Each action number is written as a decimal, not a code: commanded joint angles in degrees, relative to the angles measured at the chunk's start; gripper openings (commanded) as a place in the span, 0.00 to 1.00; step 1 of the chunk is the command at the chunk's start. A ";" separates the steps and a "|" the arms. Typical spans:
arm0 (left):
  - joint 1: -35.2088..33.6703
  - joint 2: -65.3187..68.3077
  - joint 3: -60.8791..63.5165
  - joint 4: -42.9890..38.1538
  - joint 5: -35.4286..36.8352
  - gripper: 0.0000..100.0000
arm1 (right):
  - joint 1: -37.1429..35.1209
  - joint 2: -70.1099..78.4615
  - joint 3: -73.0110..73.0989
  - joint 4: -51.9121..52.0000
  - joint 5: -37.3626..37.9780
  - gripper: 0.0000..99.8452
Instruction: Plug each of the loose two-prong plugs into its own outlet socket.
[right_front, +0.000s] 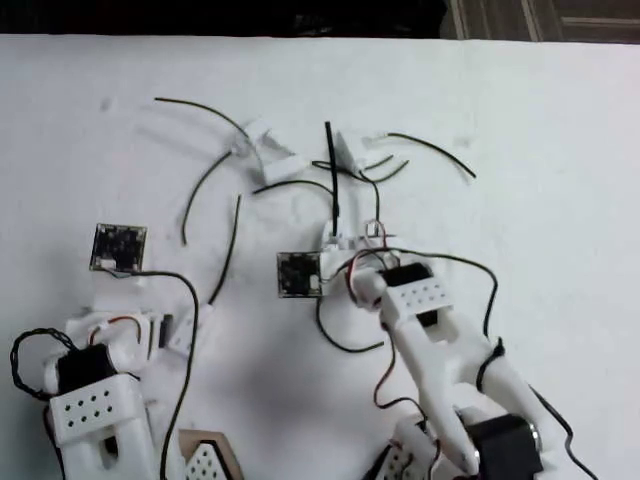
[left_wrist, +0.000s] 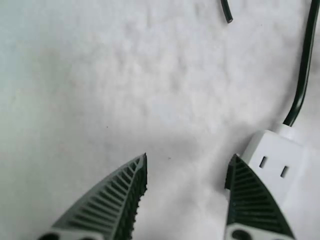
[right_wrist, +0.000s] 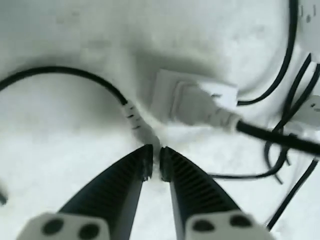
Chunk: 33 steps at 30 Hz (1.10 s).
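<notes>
My left gripper (left_wrist: 186, 167) is open low over the table. A white outlet socket (left_wrist: 272, 160) with two slots lies against the outer side of one dark ribbed finger (left_wrist: 250, 195), and its dark cord (left_wrist: 301, 75) runs away from it. In the high view that socket (right_front: 181, 335) lies at the left arm's tip. My right gripper (right_wrist: 156, 155) is shut on the white ribbed end of a dark cord (right_wrist: 136, 125). Just beyond it a white plug (right_wrist: 200, 107) sits in a white socket (right_wrist: 162, 90). In the high view, the right gripper (right_front: 347, 265) is at mid-table beside that socket (right_front: 336, 240).
More white cord ends (right_front: 272, 150) (right_front: 350, 150) and several loose dark cords (right_front: 205, 185) lie spread across the far middle of the white table (right_front: 540, 200). Dark square boards (right_front: 118, 246) (right_front: 298, 273) show near each arm. More cords (right_wrist: 290, 135) cross beside the right gripper.
</notes>
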 joint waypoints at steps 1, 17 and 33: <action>-0.22 -0.66 -0.18 -1.05 -0.62 0.26 | 1.27 -6.81 -0.88 8.40 -0.97 0.02; -0.22 -0.66 -0.18 -1.05 -0.62 0.26 | -1.89 -14.90 -0.88 14.20 -13.71 0.26; -0.22 -0.66 -0.18 -1.05 -0.62 0.26 | -2.07 3.74 -10.20 13.41 -7.30 0.26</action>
